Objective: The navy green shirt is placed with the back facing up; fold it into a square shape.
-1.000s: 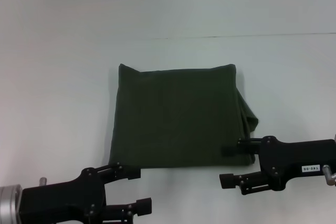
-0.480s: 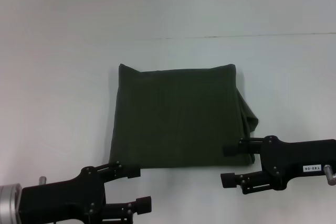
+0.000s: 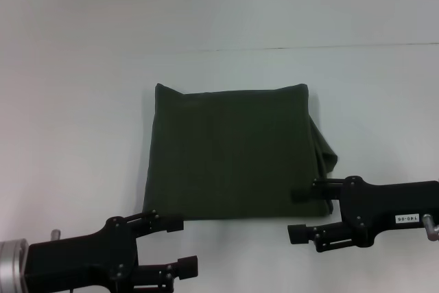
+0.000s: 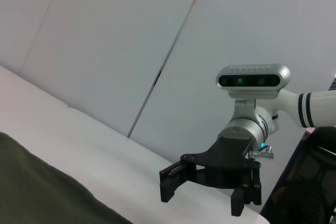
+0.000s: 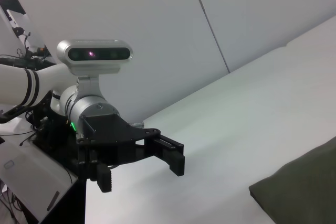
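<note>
The navy green shirt [image 3: 233, 152] lies on the white table, folded into a near-square with its plain side up. A loose fold bulges out at its right edge [image 3: 328, 156]. My left gripper [image 3: 177, 245] is open and empty, just in front of the shirt's near left corner. My right gripper [image 3: 300, 215] is open and empty at the near right corner, and its far finger overlaps the shirt's edge. The left wrist view shows the right gripper [image 4: 210, 190] open beyond the shirt [image 4: 42, 187]. The right wrist view shows the left gripper [image 5: 142, 163] open and a shirt corner [image 5: 299, 190].
The white table [image 3: 75, 121] spreads around the shirt, with a thin seam line [image 3: 309, 48] across its far part. A pale wall stands behind the table in the wrist views [image 4: 131, 35].
</note>
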Robot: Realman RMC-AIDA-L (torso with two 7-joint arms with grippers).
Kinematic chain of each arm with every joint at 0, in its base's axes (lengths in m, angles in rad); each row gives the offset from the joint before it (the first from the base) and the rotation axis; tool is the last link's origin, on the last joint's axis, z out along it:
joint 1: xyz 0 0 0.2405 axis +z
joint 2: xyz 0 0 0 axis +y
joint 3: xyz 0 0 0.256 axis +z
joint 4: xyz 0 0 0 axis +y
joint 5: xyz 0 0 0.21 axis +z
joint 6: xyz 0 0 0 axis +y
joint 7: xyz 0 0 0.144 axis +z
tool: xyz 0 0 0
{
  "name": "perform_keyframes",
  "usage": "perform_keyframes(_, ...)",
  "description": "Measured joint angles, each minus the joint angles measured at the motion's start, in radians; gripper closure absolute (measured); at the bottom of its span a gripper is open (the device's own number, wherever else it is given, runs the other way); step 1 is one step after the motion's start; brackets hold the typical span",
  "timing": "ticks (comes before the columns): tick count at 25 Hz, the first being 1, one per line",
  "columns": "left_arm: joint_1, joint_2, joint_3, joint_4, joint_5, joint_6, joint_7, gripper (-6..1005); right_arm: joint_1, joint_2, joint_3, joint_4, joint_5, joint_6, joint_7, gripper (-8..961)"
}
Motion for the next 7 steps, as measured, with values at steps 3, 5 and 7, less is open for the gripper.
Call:
perform_keyframes(3,-0.003,0.000,0.000,0.000,0.000,0.000,0.000,114,0.003,0.001,0.000,0.000,0.000,0.001,0.000,37)
perform_keyframes(5,-0.004,0.000,0.000,0.000,0.000,0.000,0.000,114,0.003,0.002,0.000,0.000,0.000,0.003,0.000,37)
perform_keyframes(7,-0.004,0.000,0.000,0.000,0.000,0.000,0.000,114,0.002,0.003,0.000,0.000,0.000,0.004,0.000,37)
